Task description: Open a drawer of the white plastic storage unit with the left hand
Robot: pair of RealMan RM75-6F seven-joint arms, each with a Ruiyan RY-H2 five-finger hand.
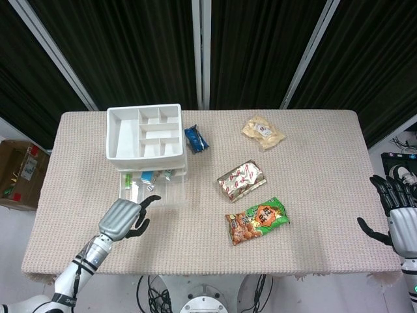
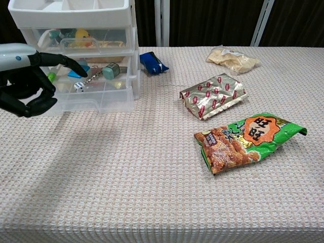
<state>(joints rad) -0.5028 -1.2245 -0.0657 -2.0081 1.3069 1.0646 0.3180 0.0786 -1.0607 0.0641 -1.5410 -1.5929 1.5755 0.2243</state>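
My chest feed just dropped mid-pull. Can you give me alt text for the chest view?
The left hand, fingers curled, one extended, sits at the front of the storage unit's pulled-out bottom drawer, holding small trinkets. Four snack packets lie on the table to the right.

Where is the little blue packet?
In the head view the blue packet lies on the table's left half, just right of the white drawer unit. The silver snack bag is its nearest neighbour on the other side.
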